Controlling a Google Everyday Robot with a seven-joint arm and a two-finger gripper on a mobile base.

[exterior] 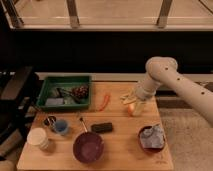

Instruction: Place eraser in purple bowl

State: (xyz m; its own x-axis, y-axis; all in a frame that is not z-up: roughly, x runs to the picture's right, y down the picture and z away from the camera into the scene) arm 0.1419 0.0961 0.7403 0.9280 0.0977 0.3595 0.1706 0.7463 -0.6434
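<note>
The eraser (101, 127) is a small flat black block lying on the wooden table (120, 150) near its middle. The purple bowl (88, 147) stands just in front of it, slightly to the left, with nothing inside. My white arm reaches in from the right. My gripper (131, 99) hangs over the back right of the table, right above a yellow banana and an orange fruit (131, 109). It is well to the right of and behind the eraser, apart from it and from the bowl.
A green tray (65, 80) with several items sits at the back left. A red chili (105, 101) lies beside it. A smaller dark bowl with grey-blue cloth (151, 137) is front right. A blue cup (61, 127), a white cup (37, 137) and a thin utensil (82, 124) are at the left.
</note>
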